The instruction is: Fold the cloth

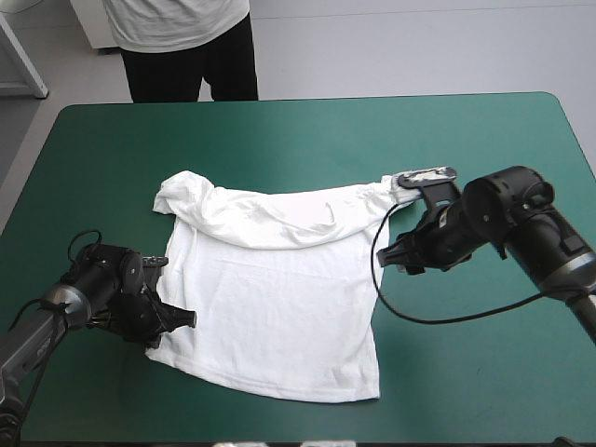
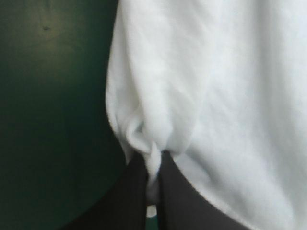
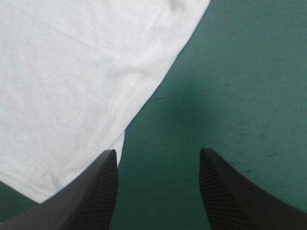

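So, your left pincer (image 2: 153, 167) pinches the T-shirt (image 1: 270, 307) at its near-left corner; right pincer (image 3: 158, 155) gapes empty beside the right edge, so likely grab there next.

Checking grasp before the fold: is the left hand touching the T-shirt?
Touching. Left wrist view: the left hand, shut, pinches a bunched edge of the T-shirt.

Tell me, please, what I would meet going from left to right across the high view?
First the left arm's black finned end effector, then the white short-sleeved cloth T-shirt, then the right arm's black finned end effector.
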Motion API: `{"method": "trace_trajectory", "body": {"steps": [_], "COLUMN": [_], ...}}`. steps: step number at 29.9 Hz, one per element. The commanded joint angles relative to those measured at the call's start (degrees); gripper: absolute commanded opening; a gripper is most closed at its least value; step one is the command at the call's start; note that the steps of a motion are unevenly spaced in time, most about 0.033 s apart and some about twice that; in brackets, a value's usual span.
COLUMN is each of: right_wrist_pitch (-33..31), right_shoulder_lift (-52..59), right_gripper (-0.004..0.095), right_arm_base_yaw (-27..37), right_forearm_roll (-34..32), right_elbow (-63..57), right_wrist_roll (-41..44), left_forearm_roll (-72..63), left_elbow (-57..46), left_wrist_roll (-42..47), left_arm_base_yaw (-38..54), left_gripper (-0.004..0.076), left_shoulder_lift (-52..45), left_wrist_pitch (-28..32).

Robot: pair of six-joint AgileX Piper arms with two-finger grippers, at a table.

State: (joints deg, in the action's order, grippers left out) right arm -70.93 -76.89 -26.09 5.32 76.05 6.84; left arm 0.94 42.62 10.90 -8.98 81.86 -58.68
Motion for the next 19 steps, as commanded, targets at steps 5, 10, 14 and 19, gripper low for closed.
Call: {"method": "trace_trajectory", "body": {"steps": [5,10,14,19], "right_wrist_pitch": [1.01,4.86,10.75,12.48], "right_shoulder_lift": [2.56,2.71,2.71,2.6], "right_gripper": [0.0506,0.0615,0.0614,0.0613], "right_arm_base_yaw": [-14.87,-22.97,-28.97,-36.55], "right_forearm_roll": [-4.71,-4.72,-6.3,-13.92], "right_elbow": [-5.97,-13.5,-16.9,-19.72], "right_wrist_roll": [10.59,18.76,28.6,40.6], "left_forearm_roll": [2.94,2.84,2.72,2.72], "left_elbow": [-2.73,-2.73,-2.73,-2.73], "left_wrist_roll": [0.32,-0.07,-0.07,-0.38], "left_arm_base_yaw": [0.06,0.06,0.06,0.06], "left_gripper": [-0.001,-0.001,-0.001,-0.001], "left_shoulder_lift": [3.76,3.76,3.76,3.76], "left_wrist_pitch": [8.97,9.58,9.7,9.79]}}
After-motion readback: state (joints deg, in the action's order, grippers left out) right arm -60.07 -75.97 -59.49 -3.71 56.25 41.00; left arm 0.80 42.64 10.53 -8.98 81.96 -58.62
